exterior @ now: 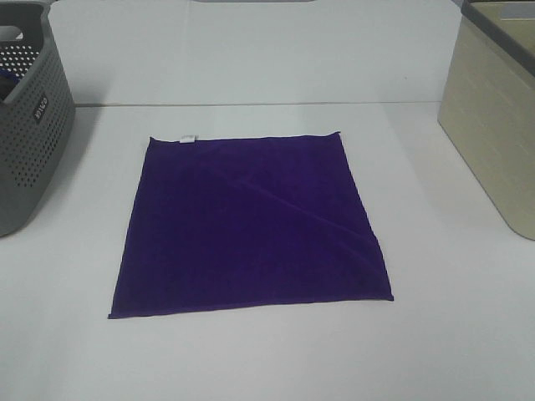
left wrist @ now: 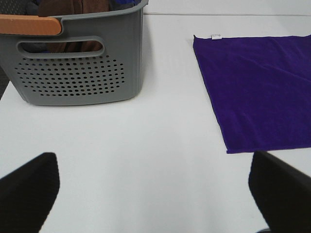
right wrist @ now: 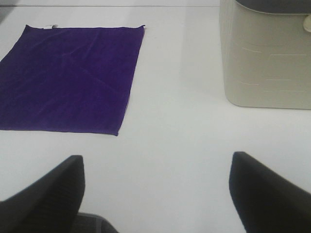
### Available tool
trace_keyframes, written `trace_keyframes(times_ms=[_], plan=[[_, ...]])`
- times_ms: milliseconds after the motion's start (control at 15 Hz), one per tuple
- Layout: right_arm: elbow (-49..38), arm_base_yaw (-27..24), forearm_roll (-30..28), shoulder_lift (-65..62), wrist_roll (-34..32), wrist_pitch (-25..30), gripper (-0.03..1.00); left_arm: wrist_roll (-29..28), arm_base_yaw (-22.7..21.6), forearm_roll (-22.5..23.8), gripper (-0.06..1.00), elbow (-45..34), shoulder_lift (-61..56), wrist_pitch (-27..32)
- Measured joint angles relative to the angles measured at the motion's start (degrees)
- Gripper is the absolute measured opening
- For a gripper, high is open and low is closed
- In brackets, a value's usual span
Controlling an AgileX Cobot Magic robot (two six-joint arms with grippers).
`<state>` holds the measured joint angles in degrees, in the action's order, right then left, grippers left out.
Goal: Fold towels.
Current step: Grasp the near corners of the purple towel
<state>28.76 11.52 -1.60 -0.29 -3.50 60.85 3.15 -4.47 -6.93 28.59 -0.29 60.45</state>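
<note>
- The white surface (exterior: pixel 267 359) carries all items.
- The purple towel (exterior: pixel 251 225) lies spread flat at the centre of the surface, between the two containers and touching neither.
- The left hand (left wrist: pixel 155 204) hangs over bare surface, fingers set wide apart, gripping nothing. The towel lies ahead of it and toward the robot's right, well clear of both fingers.
- The right hand (right wrist: pixel 158 194) is likewise wide open and empty. The towel lies ahead of it and toward the robot's left, well clear of both fingers.
- Towel appearance: deep purple, roughly square, with one diagonal crease running from the middle toward the near right corner.
- The beige bin (exterior: pixel 493 142) stands at the right of the surface and has a dark rim. Its contents are hidden.
- The grey perforated basket (exterior: pixel 29 142) stands at the left. An orange-brown strip (left wrist: pixel 29 24) sits on its rim, and a brown item (left wrist: pixel 63 7) lies inside; its kind cannot be told.
- A small white tag (exterior: pixel 188 139) sits on the towel's far edge, near the far left corner.
</note>
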Motion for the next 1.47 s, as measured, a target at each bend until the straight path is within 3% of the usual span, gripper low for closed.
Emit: trace_keyframes(times_ms=[200, 467, 1467], plan=[[0.0, 0.0, 0.0, 0.0, 1.0, 0.0, 0.82, 0.0, 0.0, 0.0, 0.99, 0.0, 0.0, 0.0], [0.0, 0.0, -1.0, 0.0, 1.4, 0.0, 0.95, 0.0, 0.0, 0.0, 0.99, 0.0, 0.0, 0.0], [0.0, 0.0, -1.0, 0.0, 1.4, 0.0, 0.96, 0.0, 0.0, -0.2, 0.99, 0.0, 0.0, 0.0]])
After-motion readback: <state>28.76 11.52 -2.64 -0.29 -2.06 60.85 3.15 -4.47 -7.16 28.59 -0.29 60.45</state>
